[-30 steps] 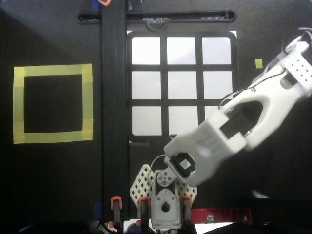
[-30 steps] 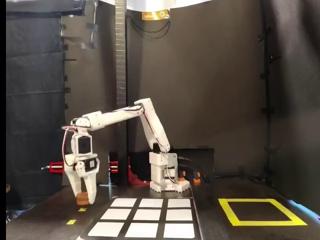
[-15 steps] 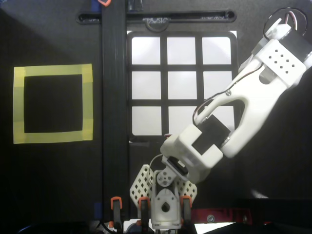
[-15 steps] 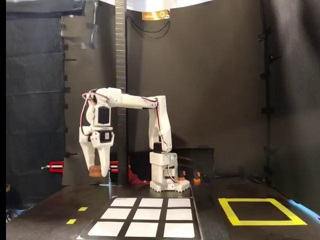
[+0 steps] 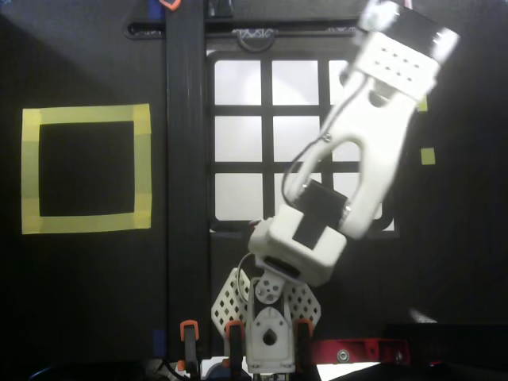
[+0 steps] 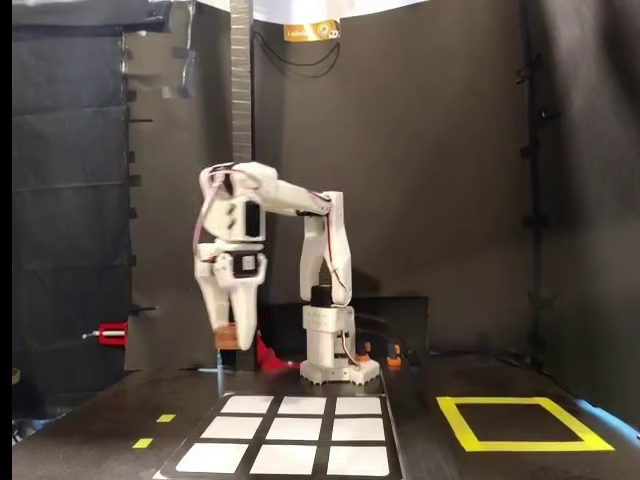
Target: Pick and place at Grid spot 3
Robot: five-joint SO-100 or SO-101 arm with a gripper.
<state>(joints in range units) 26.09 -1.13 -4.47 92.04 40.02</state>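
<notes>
Right, arm's up high w/ fingers (image 6: 228, 338) clamped on a small brown block (image 6: 227, 337), hanging well above the tabletop (image 6: 100, 430), over Grid spot 3 (image 5: 340, 73).

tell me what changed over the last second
The arm lifted the small brown object off the table beside the grid and swung toward the grid, so the pincer, shut on it throughout, now hangs high near the grid's top-right cell in the overhead view. Grid, yellow tape square and base stayed put.
</notes>
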